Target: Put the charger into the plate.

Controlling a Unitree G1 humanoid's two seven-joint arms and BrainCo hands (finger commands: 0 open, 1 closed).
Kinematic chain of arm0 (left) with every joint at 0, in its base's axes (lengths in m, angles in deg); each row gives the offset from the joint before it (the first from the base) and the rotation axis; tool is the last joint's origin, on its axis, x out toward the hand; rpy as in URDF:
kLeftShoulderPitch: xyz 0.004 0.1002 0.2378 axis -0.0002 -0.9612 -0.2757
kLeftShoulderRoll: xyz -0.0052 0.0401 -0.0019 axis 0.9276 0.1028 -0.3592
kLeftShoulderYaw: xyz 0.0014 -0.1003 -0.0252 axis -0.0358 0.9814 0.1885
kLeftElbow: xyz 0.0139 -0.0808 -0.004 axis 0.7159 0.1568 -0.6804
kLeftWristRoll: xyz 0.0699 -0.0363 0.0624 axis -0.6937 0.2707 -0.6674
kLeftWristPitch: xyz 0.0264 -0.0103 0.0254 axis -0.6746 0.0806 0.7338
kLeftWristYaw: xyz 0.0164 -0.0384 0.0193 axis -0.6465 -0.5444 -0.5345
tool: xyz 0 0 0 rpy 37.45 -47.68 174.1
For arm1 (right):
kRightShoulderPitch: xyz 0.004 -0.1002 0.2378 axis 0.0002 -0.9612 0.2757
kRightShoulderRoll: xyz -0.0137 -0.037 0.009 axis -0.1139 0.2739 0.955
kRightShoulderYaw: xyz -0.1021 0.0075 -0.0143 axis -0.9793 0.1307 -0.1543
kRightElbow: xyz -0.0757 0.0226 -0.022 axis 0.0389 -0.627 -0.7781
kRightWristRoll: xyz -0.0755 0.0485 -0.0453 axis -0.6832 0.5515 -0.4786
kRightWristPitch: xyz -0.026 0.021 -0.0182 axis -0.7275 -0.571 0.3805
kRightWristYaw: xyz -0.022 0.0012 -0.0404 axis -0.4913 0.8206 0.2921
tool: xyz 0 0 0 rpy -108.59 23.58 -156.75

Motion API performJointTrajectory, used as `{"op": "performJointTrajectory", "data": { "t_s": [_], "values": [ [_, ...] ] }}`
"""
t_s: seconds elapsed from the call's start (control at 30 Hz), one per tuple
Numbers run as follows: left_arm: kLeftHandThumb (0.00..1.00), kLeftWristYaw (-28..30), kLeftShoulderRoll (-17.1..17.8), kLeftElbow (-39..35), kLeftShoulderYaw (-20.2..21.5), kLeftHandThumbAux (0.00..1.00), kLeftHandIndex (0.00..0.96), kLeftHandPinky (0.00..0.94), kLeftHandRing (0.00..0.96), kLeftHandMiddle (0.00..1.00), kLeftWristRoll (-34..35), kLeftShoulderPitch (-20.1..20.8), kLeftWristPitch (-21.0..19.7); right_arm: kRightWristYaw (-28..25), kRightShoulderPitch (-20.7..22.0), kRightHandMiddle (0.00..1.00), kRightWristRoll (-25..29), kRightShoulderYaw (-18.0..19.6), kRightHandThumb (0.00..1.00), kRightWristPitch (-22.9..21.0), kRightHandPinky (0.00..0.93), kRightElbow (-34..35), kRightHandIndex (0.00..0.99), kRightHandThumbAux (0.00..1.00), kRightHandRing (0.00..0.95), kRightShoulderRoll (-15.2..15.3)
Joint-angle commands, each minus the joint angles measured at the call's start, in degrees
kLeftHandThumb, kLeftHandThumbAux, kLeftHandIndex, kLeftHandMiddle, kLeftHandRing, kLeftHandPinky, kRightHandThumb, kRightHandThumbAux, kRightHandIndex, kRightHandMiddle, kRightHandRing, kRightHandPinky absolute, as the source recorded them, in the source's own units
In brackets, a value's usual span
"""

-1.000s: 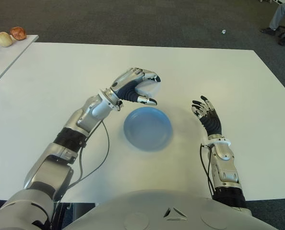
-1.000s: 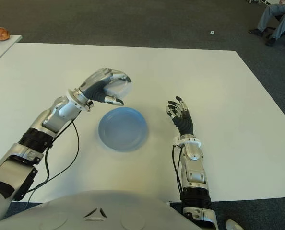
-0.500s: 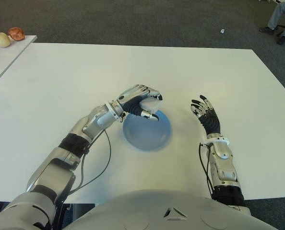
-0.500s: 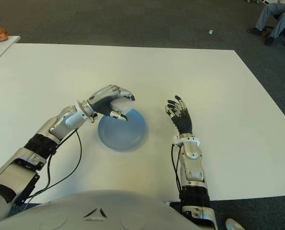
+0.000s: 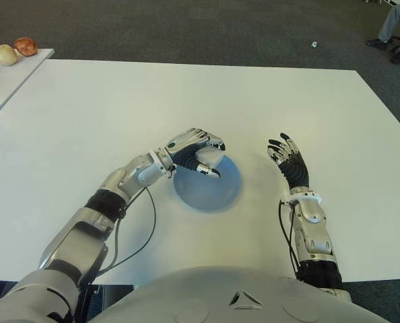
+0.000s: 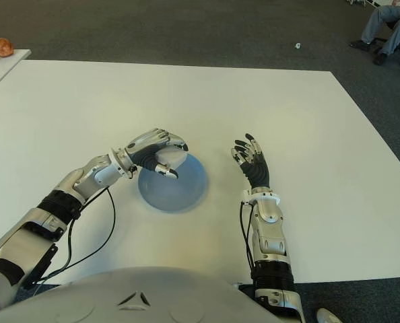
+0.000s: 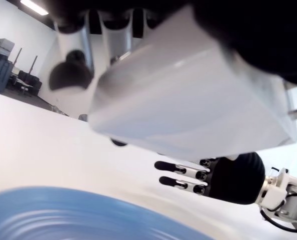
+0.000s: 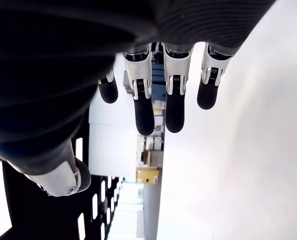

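White table [image 5: 85, 114] on dark carpet [image 5: 186, 27]; a second pale surface [image 5: 5, 74] at the far left edge carried three small rounded items [image 5: 6, 54], too small to identify.

Item: blue plate [image 5: 217, 195], centre of the table, near me.

Item: my left hand [image 5: 194, 151], arm reaching in from the left with elbow bent, wrist level, palm down over the plate's far left rim. Fingers curled round the white charger [image 5: 209, 159], thumb beneath it. My left wrist view showed the block [image 7: 188, 100] clamped above the blue surface [image 7: 63, 215]; whether it touched the plate I could not tell. Its plug end was hidden by my fingers.

Item: my right hand [image 5: 291, 163], right of the plate and well apart from it, forearm running back toward my body, fingers straight and spread, holding nothing.

Item: a person's legs and shoes [image 5: 395, 33], far right corner, cut off by the edge.
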Motion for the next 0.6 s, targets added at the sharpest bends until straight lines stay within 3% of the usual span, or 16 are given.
{"op": "performJointTrajectory", "data": {
  "t_s": [0.03,0.57,0.6],
  "values": [
    [0.856,-1.78,-0.50,2.61,-0.50,0.667,0.401,0.836,0.859,0.536,-1.01,1.36,1.03,0.15,-0.61,0.255,-0.46,-0.10,0.000,-0.49,0.149,0.10,0.078,0.637,0.225,-0.19],
    [0.855,0.13,-0.29,4.93,-0.99,0.667,0.401,0.819,0.852,0.536,-0.37,2.14,1.74,-0.28,-1.07,0.250,-0.21,0.08,0.000,-0.30,0.139,0.37,0.074,0.627,0.219,0.13],
    [0.852,0.62,-0.09,4.73,-1.13,0.663,0.412,0.735,0.752,0.530,-0.52,2.28,1.50,-0.31,-1.08,0.247,-0.22,0.07,0.000,-0.33,0.138,0.40,0.070,0.629,0.217,0.17]
  ]
}}
